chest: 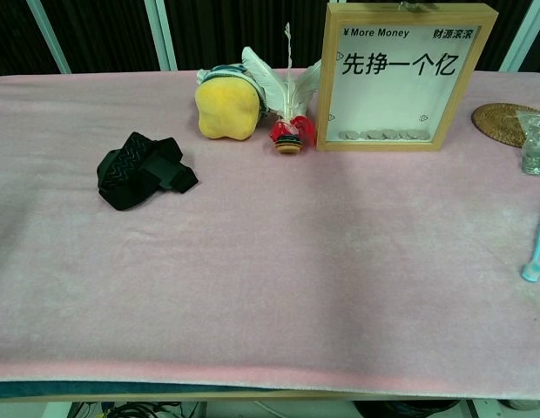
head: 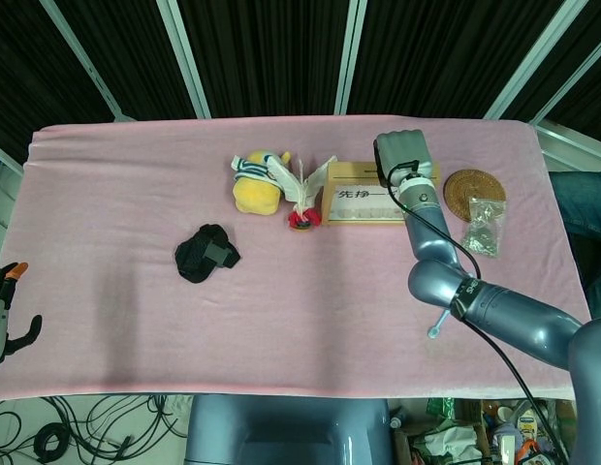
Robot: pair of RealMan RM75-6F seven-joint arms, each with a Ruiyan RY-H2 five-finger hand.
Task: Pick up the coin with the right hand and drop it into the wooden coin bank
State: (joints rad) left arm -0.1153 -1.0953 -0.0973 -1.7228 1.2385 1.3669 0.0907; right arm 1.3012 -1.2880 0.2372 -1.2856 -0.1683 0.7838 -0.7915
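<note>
The wooden coin bank (chest: pixel 406 77) stands upright at the back right, a framed white panel with black print, and several coins (chest: pixel 383 134) lie along its bottom. In the head view the bank (head: pixel 354 194) is partly covered by my right hand (head: pixel 402 157), which hovers over its top right end with only its grey back showing. Its fingers are hidden, and no coin shows in or near it. My left hand (head: pixel 4 308) hangs off the table's left front corner, fingers apart, holding nothing.
A yellow plush toy (head: pixel 255 184) and a feathered shuttlecock (head: pixel 302 205) stand left of the bank. A black cloth (head: pixel 205 254) lies mid-left. Right of the bank are a woven coaster (head: pixel 473 192) and a small plastic bag (head: pixel 483 231). A light blue stick (chest: pixel 536 248) lies near the right edge.
</note>
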